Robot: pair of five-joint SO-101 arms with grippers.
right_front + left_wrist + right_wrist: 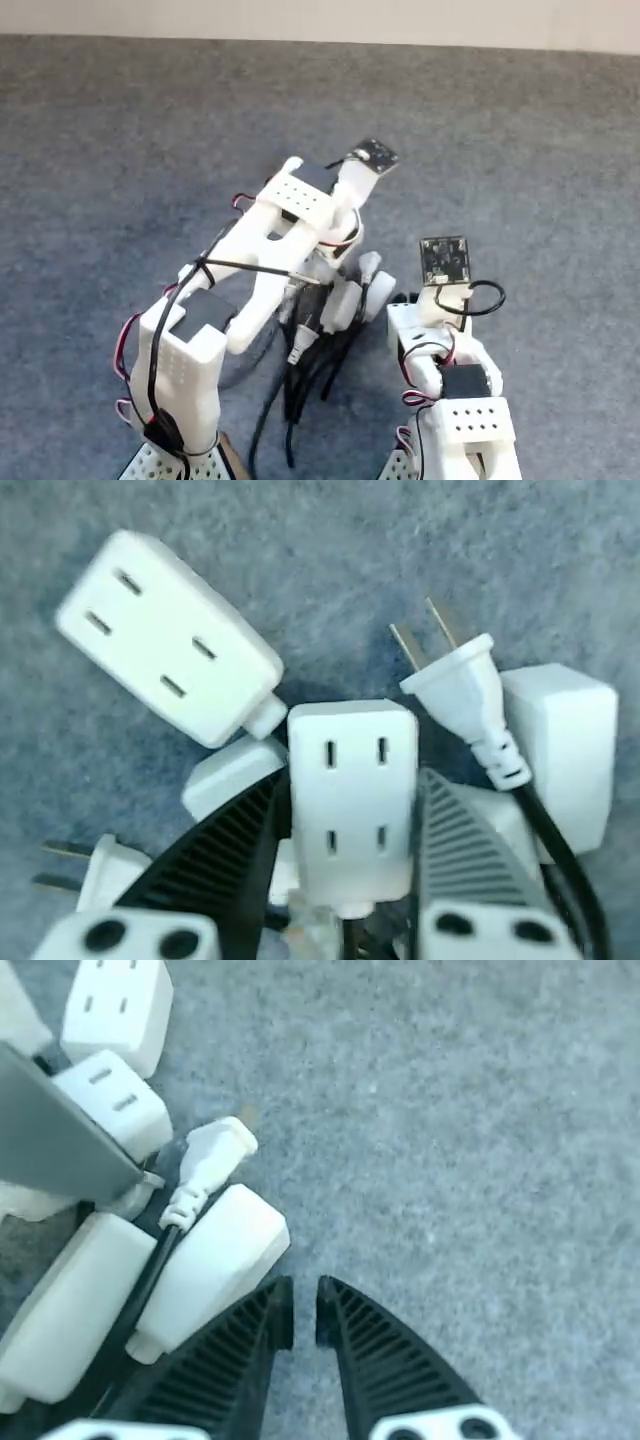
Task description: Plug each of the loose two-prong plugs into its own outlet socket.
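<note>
1. my left claw [352, 780] was pinching a white outlet block [352, 810], with one ribbed black finger [235, 845] against each long side. both pairs of its slots faced the wrist camera and none was filled.
2. a loose plug [455, 685] lay just past one fingertip, right by the held block's corner. its two prongs were bare, pointed away from the claw, and sat in no socket.
3. its black cord [550, 855] ran back along the outside of that same finger.
4. a second outlet block [165, 640] sat ahead of the claw on the opposite side. it was tilted with four slots showing, all open, and its stub end was close to the held block.
5. a second plug [95, 870] lay outside the other finger, back near the claw's base, with its prongs bare.
6. a plain white block [560, 745] sat just outside the cord-side finger, behind the loose plug.
7. my right claw [303, 1312] was pressed almost together with only a thin slit between the tips. it gripped nothing and its tips were over bare grey carpet [480, 1140].
8. a rounded white block [210, 1260] lay just beside one finger of the right claw, near its tip.
9. from above, my left arm [200, 360] bent over the pile of blocks and my right arm [470, 420] sat just beside that pile.
</note>
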